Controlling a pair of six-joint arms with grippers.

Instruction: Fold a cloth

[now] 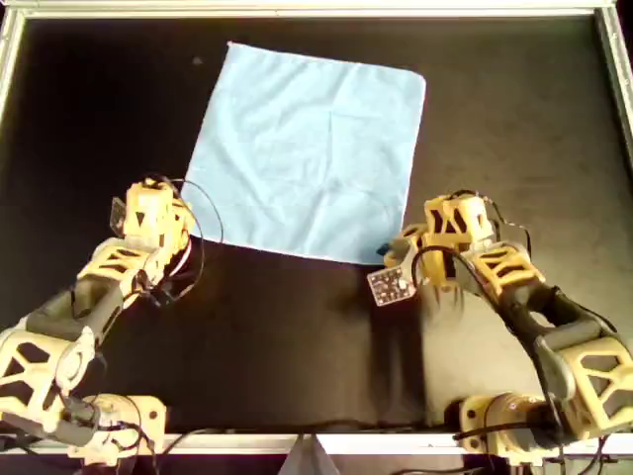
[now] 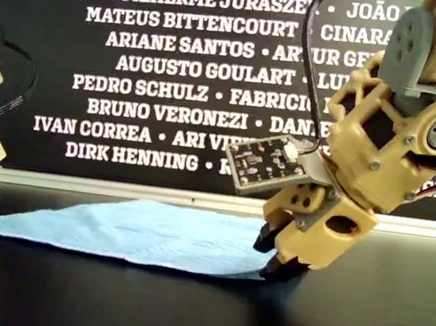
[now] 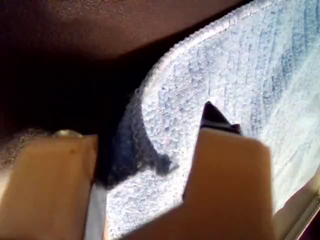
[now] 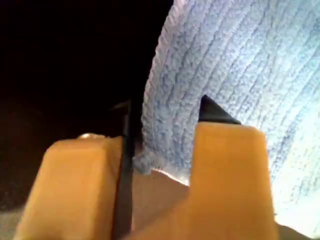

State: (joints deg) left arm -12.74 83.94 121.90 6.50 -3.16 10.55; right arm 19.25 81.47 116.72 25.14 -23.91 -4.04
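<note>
Cloth (image 1: 309, 150) lies flat, unfolded, toward the bench (image 1: 297, 336) far edge; no fold made yet, all folding left. My first gripper (image 3: 165, 150) and my second gripper (image 4: 160, 140) each sit at a near corner, jaws apart astride the hem, not yet clamped.

1. Robotics lab or demo booth: two tan 3D-printed-looking arms (image 1: 99, 287) with bare wiring.
2. Black table (image 1: 297, 336) edged by a metal frame (image 1: 297, 10).
3. Black wall (image 2: 174, 70) with white printed names (sponsor-wall style).
</note>
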